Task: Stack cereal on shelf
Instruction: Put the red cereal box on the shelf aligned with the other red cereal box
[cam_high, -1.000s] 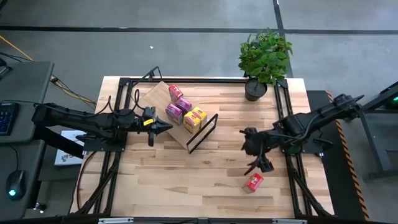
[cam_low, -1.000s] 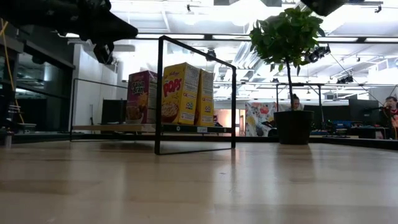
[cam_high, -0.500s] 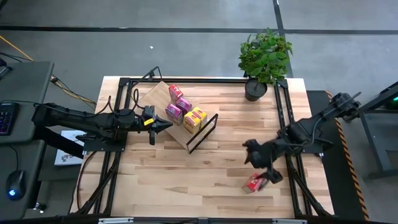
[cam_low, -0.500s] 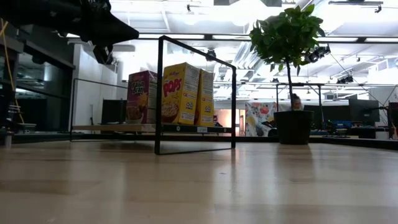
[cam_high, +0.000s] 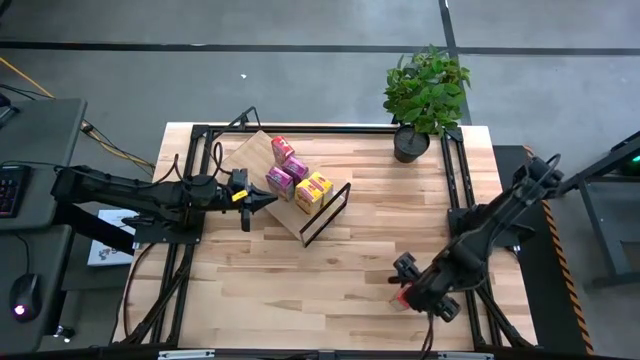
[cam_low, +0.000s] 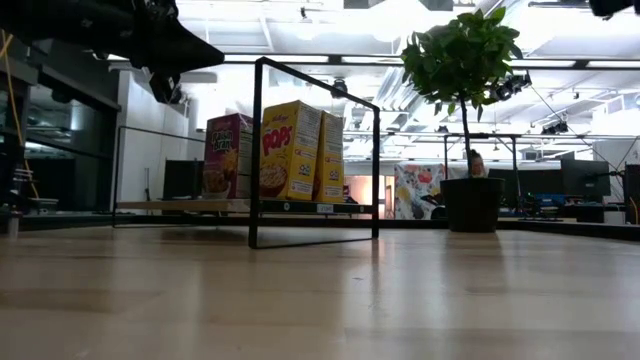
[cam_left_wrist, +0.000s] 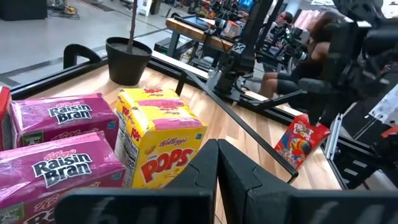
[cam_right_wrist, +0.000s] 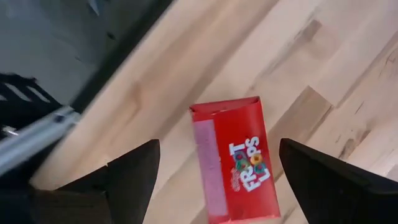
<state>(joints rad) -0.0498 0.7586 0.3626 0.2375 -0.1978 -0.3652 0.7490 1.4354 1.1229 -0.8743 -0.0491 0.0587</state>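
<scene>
The red cereal box (cam_right_wrist: 235, 160) stands upright on the desk (cam_high: 330, 290) directly under the right pincer (cam_right_wrist: 217, 177), between its two fingers (cam_right_wrist: 134, 174), which stand spread wide on either side and touch nothing. In the right wrist view the box's long axis runs roughly along the gap between the fingers, only slightly skewed, so its narrow width faces the pads. That is the relation the coming grasp turns on: a straight descent looks enough to bracket the box, with perhaps a small wrist turn to square up the skew. In the high view the right pincer (cam_high: 418, 290) sits over the red box (cam_high: 402, 294) near the desk's front right edge, well apart from the shelf (cam_high: 250, 152).

The right arm is plainly the nearer one. The left pincer (cam_high: 262, 202) hovers just beside the shelf's near side, its fingers pressed together and holding nothing, far across the desk from the red box. Ahead of it stand the boxes already on the shelf: two pink-purple boxes (cam_left_wrist: 53, 115) and the yellow boxes (cam_left_wrist: 163, 140), upright and packed side by side, with the black wire frame (cam_high: 326, 213) beyond them. From the right pincer the shelf lies away toward the left arm, so I judge the carry must cross the open middle of the desk.
</scene>
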